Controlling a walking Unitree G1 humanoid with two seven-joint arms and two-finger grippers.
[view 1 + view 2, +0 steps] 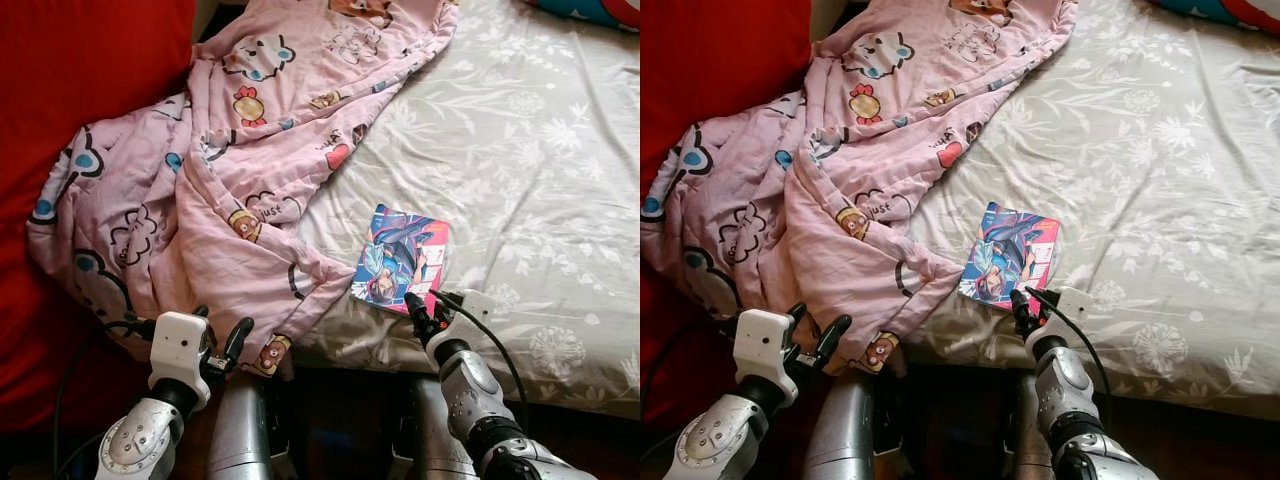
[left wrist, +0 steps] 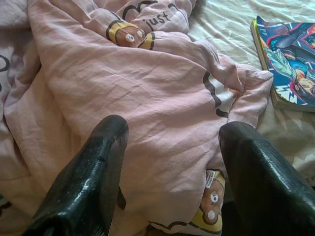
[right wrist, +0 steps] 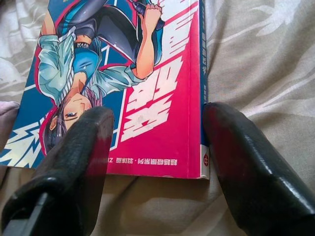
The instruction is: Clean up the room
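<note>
One comic book (image 1: 401, 259) lies flat on the grey floral bed sheet (image 1: 520, 150), just beside the pink blanket (image 1: 220, 170). My right gripper (image 1: 418, 307) is at its near edge, fingers spread, nothing held. My left gripper (image 1: 225, 340) hovers open by the blanket's hem. One red pillow (image 1: 80, 80) sits further left.

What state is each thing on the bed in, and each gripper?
Blanket: crumpled, bunched along the left side of the bed, one corner hanging over the near edge.
Book: closed, lying flat, cover up, near the bed's edge.
Bedsheet: spread on the mattress, lightly wrinkled.
Left gripper: open, at the blanket's hanging edge, holding nothing.
Right gripper: open, fingers straddling the book's near corner.
</note>
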